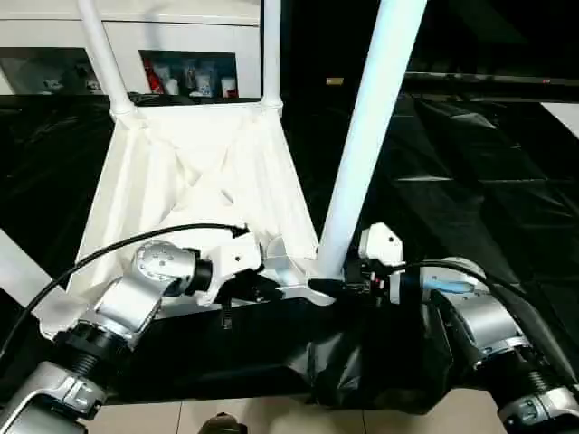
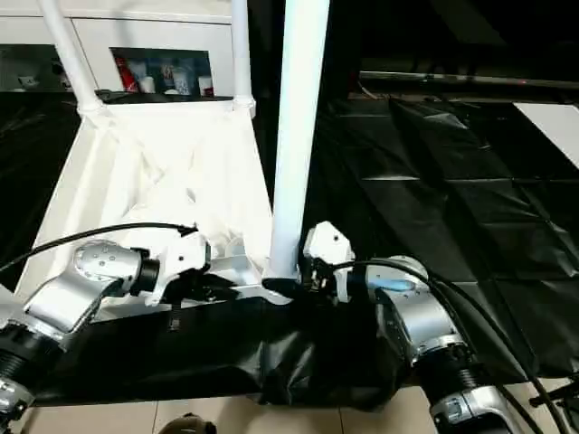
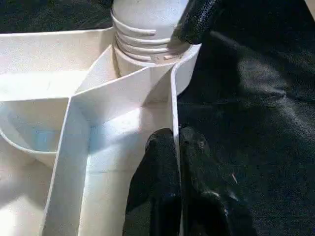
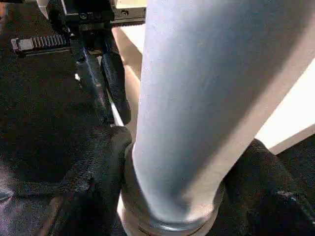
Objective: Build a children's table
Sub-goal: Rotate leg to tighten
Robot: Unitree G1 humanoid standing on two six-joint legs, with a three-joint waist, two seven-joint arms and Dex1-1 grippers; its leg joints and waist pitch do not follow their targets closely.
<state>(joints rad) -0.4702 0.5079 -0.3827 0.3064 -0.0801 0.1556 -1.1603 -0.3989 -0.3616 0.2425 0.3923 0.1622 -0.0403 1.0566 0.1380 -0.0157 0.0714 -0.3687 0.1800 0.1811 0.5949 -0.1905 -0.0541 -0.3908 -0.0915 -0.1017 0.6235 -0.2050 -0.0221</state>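
The white table top [image 1: 194,172] lies upside down on the black drape, ribbed underside up. Two legs [image 1: 102,54] [image 1: 270,50] stand in its far corner sockets, and another leg [image 1: 16,267] slants off at the near left. A fourth leg [image 1: 366,136] stands in the near right socket [image 3: 147,59], its threaded end showing there. My right gripper [image 1: 330,287] is shut on this leg's base, a black finger [image 4: 96,167] on each side. My left gripper [image 3: 175,140] is shut on the table top's near rim, close beside that socket.
The black-draped work surface [image 1: 470,181] stretches away to the right, and its front edge hangs down just before my forearms. Light floor tiles [image 1: 271,418] lie below. A white cabinet with a shelf of small items [image 1: 190,74] stands behind the table top.
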